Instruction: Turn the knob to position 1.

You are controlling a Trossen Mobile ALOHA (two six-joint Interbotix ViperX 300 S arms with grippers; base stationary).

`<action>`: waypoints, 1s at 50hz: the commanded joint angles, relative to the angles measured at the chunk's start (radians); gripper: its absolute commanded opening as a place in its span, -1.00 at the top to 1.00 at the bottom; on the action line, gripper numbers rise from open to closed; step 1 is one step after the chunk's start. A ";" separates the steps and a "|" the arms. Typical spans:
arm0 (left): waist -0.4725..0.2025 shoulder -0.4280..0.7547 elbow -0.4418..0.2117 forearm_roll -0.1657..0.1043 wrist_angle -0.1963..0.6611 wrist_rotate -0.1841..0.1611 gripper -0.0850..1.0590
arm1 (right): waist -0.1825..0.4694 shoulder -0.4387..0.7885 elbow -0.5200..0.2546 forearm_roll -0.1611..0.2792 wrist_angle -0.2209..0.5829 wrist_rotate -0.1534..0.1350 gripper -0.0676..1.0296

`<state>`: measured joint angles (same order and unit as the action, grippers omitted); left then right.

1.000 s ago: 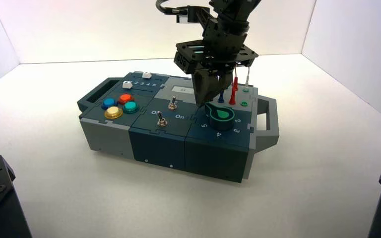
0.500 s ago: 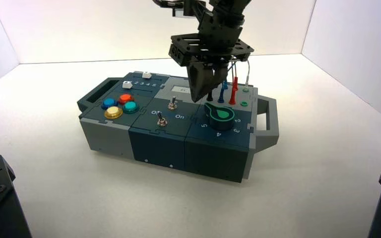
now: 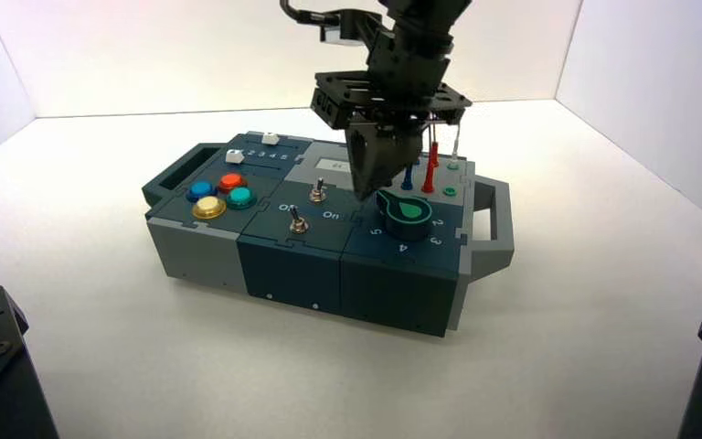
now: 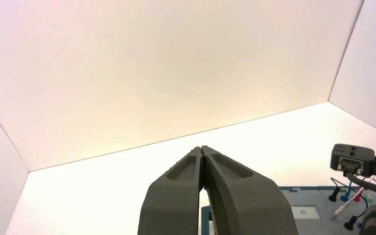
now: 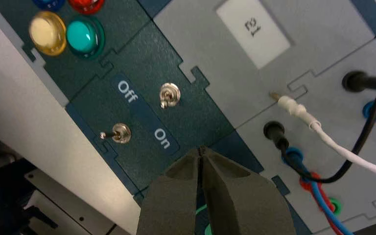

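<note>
— Right claw [image 3: 372, 187] is hanging tip-down over the box [image 3: 329, 238], its fingers pressed together and holding nothing. Where is the knob sitting?

— Knob [image 3: 407, 212] is sitting on the box's right-hand section, near the front, just beside and below the claw tips; nothing is touching it. Its green pointer is lying across the top, numerals ringing it.

— And the left claw?

— Left claw [image 4: 203, 152] is waiting well away from the box, fingers meeting at the tips, empty.

— Anything else showing?

— Two toggles [image 5: 122, 132] are standing by the Off and On lettering, left of the knob.
</note>
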<state>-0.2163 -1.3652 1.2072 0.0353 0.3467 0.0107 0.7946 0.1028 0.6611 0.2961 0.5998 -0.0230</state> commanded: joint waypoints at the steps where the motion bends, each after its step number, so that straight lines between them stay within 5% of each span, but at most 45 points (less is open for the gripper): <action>1: 0.003 0.009 -0.012 0.000 -0.011 0.000 0.91 | 0.005 -0.037 0.003 0.012 -0.006 0.003 0.92; 50: 0.003 0.003 -0.011 0.000 -0.011 0.000 0.91 | -0.006 -0.044 0.028 0.011 -0.009 0.005 0.92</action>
<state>-0.2163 -1.3683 1.2072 0.0353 0.3467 0.0107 0.7915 0.0905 0.6964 0.3037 0.5952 -0.0230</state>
